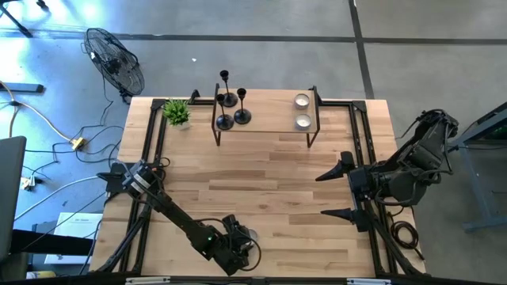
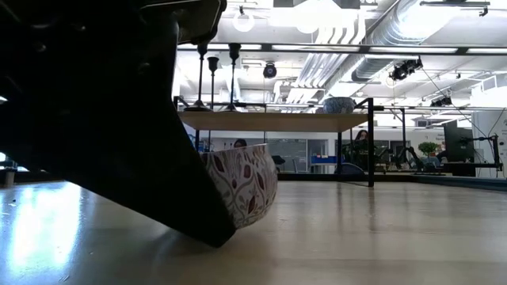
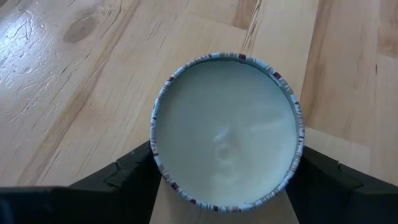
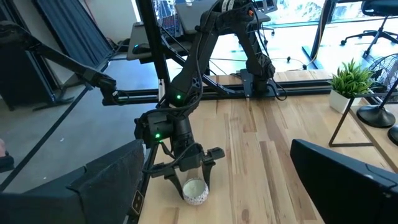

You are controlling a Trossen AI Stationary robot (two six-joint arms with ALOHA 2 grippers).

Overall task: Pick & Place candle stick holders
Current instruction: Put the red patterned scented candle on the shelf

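Here the left gripper (image 1: 242,241) is working low at the near edge of the table (image 1: 269,166), its two fingers standing one on each side of a small patterned cup (image 3: 227,130) filled with pale wax, a tealight by the look of it. In the left wrist view the dark fingers (image 3: 124,177) are sitting right against the cup's rim on both sides, though whether they are actually pressing on it is hard to say from this angle. The low view is showing the cup (image 2: 242,184) held tilted just off the tabletop, with the gripper's dark bulk looming over it. The right wrist view is catching the same scene from across the table, the left gripper (image 4: 186,171) straddling the cup (image 4: 194,190). The three black candle stick holders (image 1: 231,99) are standing together on the left end of a small raised shelf (image 1: 265,127) at the far side, and two more tealight cups (image 1: 302,111) are sitting on its right end. A little potted plant (image 1: 177,112) is standing just beside the shelf. The right gripper (image 1: 337,190) is waiting at the right side of the table with its fingers spread wide, holding nothing.
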